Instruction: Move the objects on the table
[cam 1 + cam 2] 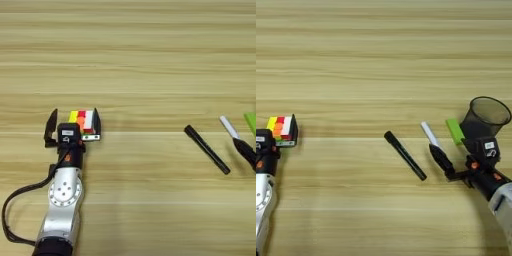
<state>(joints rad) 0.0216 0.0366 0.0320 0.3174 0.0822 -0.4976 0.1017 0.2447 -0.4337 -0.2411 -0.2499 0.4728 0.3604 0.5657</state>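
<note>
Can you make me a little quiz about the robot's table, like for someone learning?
1. True or false: the puzzle cube sits between the two fingers of the left claw.
2. Pick one: what lies nearest the black marker? A) the white pen B) the puzzle cube C) the left claw
3. Short answer: which claw is right beside the white pen?

Key
1. True. The fingers are spread, with the cube against one of them.
2. A
3. The right claw.
</note>
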